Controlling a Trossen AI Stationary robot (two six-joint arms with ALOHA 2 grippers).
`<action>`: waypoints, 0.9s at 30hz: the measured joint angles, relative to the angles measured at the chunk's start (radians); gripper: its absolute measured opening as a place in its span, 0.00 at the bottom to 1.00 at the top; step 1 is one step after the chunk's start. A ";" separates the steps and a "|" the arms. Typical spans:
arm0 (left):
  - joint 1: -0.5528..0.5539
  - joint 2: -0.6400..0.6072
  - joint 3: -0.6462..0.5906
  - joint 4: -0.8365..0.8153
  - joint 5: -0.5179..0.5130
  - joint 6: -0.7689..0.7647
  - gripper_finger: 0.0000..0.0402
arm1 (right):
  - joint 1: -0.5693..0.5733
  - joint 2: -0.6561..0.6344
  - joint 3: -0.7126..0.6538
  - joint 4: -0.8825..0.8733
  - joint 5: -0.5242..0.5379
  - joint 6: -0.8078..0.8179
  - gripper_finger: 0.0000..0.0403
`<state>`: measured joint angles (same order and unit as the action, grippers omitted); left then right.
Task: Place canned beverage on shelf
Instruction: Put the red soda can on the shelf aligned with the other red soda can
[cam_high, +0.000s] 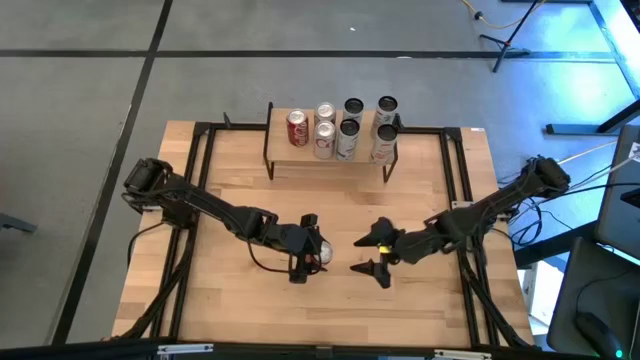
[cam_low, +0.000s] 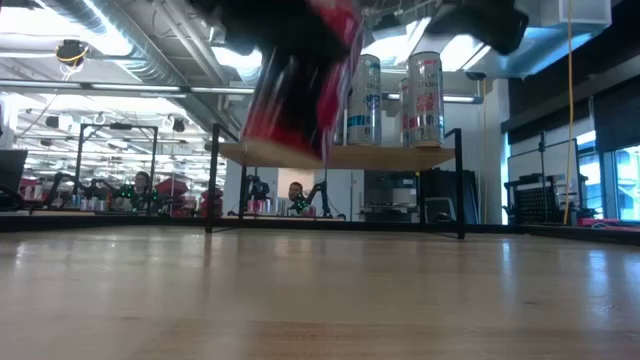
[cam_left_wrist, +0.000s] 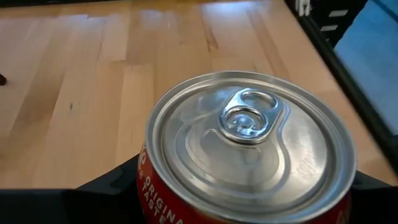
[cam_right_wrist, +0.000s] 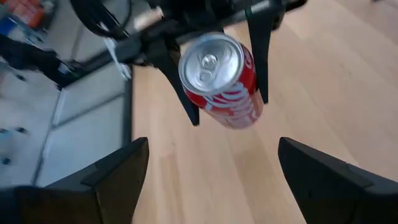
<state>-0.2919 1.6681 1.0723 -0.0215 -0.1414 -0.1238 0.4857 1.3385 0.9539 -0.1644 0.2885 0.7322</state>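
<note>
**Red can lifted, shelf not yet reached**

Room: open workshop behind the desk, with ceiling ducts, strip lights, and seated people far off in the low view.

Desk (cam_high: 240, 300): light wood planks inside a black frame.

Shelf (cam_high: 282, 152): low wood-topped rack on thin black legs, at the desk's far edge. It carries seven cans; its near-left portion is bare.

Left tool (cam_high: 308, 250): well in front of the shelf, near the desk's middle, closed around a red can (cam_right_wrist: 222, 79), one finger on each side. The can hangs tilted, clear of the desk, its top facing the right tool.

Right tool (cam_high: 376, 254): also well in front of the shelf, to the right of the red can, fingers spread wide and holding nothing.

Handling note: judged best to right the can before the approach, carry it above the rack's top, and lower it onto the bare near-left portion, clear of the red can already standing there (cam_high: 297, 128). Release only once its base sits flat.
</note>
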 joint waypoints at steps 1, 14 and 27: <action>-0.005 0.005 -0.022 0.027 -0.006 0.012 0.67 | -0.001 0.021 0.000 -0.001 -0.001 0.000 0.85; -0.014 0.037 -0.142 0.281 0.000 0.024 0.68 | -0.002 0.221 0.002 0.103 -0.005 0.022 0.85; -0.035 0.202 -0.159 0.497 0.022 0.056 0.68 | -0.002 0.276 0.000 0.113 -0.027 0.022 0.85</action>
<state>-0.3270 1.8697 0.9137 0.4751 -0.1194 -0.0677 0.4839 1.6142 0.9539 -0.0513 0.2615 0.7544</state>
